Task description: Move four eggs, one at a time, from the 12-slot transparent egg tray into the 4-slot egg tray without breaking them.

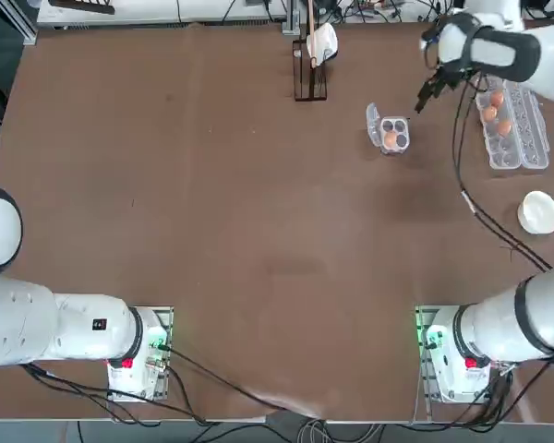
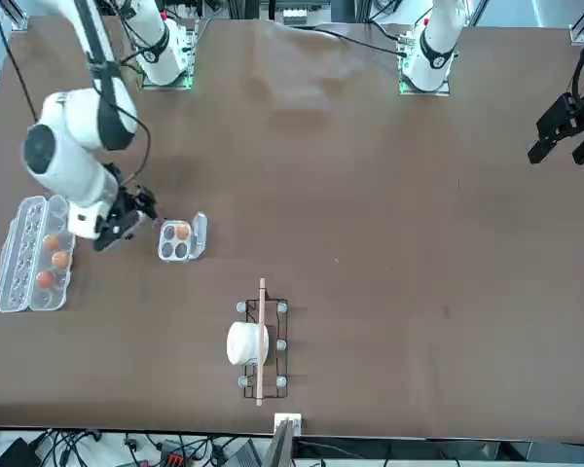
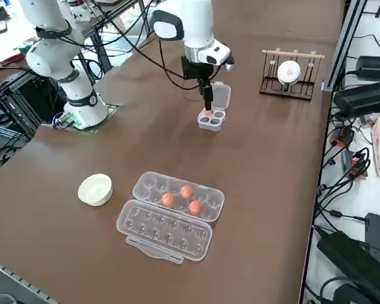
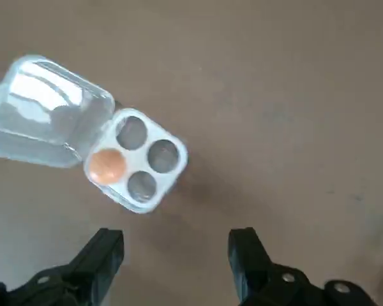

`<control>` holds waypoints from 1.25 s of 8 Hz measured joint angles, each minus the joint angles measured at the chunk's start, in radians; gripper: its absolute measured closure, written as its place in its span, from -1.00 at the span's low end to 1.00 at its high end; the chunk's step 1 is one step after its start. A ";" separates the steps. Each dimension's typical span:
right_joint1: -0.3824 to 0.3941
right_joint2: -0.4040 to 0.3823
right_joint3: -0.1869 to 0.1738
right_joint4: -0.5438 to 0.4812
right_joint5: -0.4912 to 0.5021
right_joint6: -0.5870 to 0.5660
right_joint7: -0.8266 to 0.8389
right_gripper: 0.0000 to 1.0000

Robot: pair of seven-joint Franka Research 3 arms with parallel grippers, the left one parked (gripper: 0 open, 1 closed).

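Right gripper [image 1: 427, 95] spread wide and empty in the top view, hanging between the 4-slot egg tray [image 1: 393, 135] and the 12-slot transparent egg tray [image 1: 512, 129], near both and touching neither. One egg [image 1: 390, 138] already seated in a cup of the small tray, lid flap folded out toward the table's middle. Three eggs [image 1: 495, 113] left in the long carton, bunched toward its far end, lid laid open alongside. White bowl [image 1: 538, 211] nearer the robot, well apart from both trays.

Front view: gripper [image 2: 148, 210] just beside the small tray [image 2: 178, 241], on the side toward the carton [image 2: 34, 253]. Three orange shells in a triangle across the carton's cups. Wooden rack [image 2: 261, 341] with a white cup standing well clear.

Right side view: fingers pointing down above the small tray [image 3: 211, 118], nothing between them. Carton [image 3: 177, 197] close in the foreground, three eggs clustered across two rows.

Right wrist view: both black fingertips [image 4: 105, 252] parted wide, bare table between them; small tray [image 4: 139, 160] beyond, with one cup filled and three empty.

Judged from this: one of four moved, three to go. Shells light, rigid, smooth and brittle; likely to crack under a hard squeeze and to slip from a weak one. Best taken across the narrow waist, fingers dropped straight down on either side of the exposed upper half, closed gently, then lifted clear of the cup before travelling. Thin plastic trays light and liable to shift if nudged.
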 joint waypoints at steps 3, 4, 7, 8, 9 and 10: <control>-0.177 0.071 -0.004 0.080 0.000 0.000 -0.378 -1.00; -0.222 0.115 -0.004 0.126 0.000 0.001 -0.488 -1.00; -0.338 0.222 -0.004 0.219 0.000 0.000 -0.730 -1.00; -0.367 0.238 -0.004 0.222 0.000 0.000 -0.817 -1.00; -0.395 0.250 -0.004 0.222 0.000 -0.001 -0.908 -1.00; -0.421 0.258 -0.004 0.222 0.000 -0.002 -0.984 -1.00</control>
